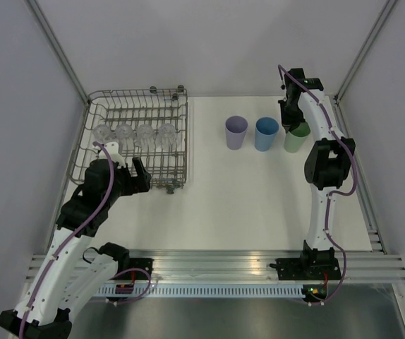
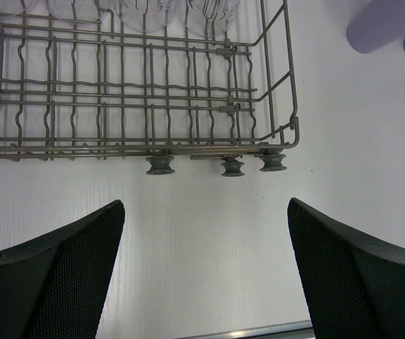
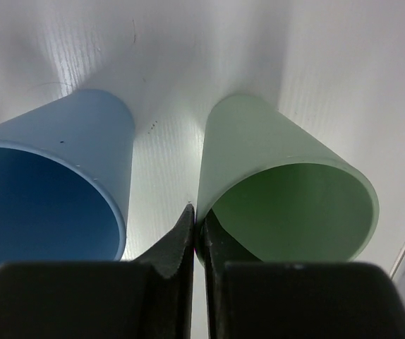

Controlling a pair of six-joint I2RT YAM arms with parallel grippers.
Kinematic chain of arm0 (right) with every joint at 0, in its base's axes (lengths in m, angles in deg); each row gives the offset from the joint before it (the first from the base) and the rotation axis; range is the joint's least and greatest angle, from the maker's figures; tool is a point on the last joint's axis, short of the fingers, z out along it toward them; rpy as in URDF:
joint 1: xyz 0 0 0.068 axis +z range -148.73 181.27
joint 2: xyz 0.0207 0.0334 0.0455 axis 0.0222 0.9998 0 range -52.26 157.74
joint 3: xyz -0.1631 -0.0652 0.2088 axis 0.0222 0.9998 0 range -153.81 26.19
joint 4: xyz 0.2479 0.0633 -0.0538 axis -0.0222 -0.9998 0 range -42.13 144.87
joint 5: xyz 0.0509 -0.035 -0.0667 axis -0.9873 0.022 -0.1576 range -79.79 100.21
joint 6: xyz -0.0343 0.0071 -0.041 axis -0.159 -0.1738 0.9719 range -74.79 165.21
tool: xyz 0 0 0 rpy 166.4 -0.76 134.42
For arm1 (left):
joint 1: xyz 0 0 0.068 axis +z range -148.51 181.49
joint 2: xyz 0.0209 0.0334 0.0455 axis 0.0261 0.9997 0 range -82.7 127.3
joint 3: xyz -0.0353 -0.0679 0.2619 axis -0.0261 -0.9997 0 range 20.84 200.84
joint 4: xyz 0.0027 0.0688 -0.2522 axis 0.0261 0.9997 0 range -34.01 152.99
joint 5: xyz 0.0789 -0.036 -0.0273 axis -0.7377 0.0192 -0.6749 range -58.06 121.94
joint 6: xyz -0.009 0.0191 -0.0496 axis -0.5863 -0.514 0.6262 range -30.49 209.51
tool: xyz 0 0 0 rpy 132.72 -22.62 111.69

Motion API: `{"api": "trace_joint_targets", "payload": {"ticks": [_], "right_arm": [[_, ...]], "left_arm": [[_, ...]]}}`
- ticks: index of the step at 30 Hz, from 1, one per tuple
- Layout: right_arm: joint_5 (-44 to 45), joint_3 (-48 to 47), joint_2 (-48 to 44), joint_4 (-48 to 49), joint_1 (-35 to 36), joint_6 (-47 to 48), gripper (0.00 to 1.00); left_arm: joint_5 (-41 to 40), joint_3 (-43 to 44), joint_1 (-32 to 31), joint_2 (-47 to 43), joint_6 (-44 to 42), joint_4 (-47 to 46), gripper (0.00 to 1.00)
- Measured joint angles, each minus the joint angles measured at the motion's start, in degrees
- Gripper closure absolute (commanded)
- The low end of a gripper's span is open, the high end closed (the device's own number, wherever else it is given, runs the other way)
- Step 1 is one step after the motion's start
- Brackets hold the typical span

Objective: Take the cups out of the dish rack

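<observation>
The grey wire dish rack [image 1: 186, 141] stands at the left and holds several clear cups [image 1: 145, 134] in a row across its far half. A lilac cup [image 1: 236, 132], a blue cup [image 1: 266, 133] and a green cup [image 1: 298, 138] stand upright in a line on the table at the right. My right gripper [image 1: 287, 127] is above the green cup [image 3: 259, 141]. One finger is inside its rim and one outside, pinched on the left wall. My left gripper [image 2: 206, 205] hangs open over bare table just before the rack's near edge [image 2: 280, 145].
Grey side walls close in the white table on both sides and at the back. An aluminium rail runs along the near edge. The blue cup [image 3: 68, 141] stands close to the left of my right gripper [image 3: 197, 215]. The rack's round feet [image 2: 160, 165] rest on the table.
</observation>
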State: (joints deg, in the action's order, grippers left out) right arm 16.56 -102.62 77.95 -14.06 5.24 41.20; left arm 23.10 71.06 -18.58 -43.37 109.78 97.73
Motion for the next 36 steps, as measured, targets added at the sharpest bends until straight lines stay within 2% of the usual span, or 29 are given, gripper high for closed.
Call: {"api": "trace_joint_targets", "payload": {"ticks": [6, 15, 18, 20, 21, 29, 36], "right_arm": [[0.17, 0.0, -0.02, -0.35, 0.28, -0.04, 0.72], [1.29, 0.02, -1.01, -0.55, 0.31, -0.09, 0.64], [1.36, 0.02, -3.06, -0.57, 0.31, -0.17, 0.52], [1.42, 0.02, -5.16, -0.55, 0.31, -0.46, 0.33], [1.49, 0.04, -6.54, -0.52, 0.31, -0.55, 0.03], [0.7, 4.42, -21.86, 2.08, 0.31, -0.85, 0.02], [-5.84, 21.31, -40.57, 13.18, 2.03, -3.54, 0.02]], "left_arm": [[0.02, 0.0, 0.0, 0.0, 0.0, 0.0, 0.0], [0.02, -0.26, 0.0, 0.0, 0.0, -0.11, 0.0], [0.02, -0.44, 0.0, 0.04, 0.0, -0.11, 0.0], [0.0, -0.46, 0.0, 0.26, 0.0, -0.11, 0.0], [-0.02, -0.46, 0.0, 0.42, 0.0, -0.13, 0.0], [-2.47, 0.5, 0.0, 4.59, 0.02, 0.5, 0.0], [-9.27, 7.65, 0.0, 10.38, 2.29, 2.91, 0.0]]}}
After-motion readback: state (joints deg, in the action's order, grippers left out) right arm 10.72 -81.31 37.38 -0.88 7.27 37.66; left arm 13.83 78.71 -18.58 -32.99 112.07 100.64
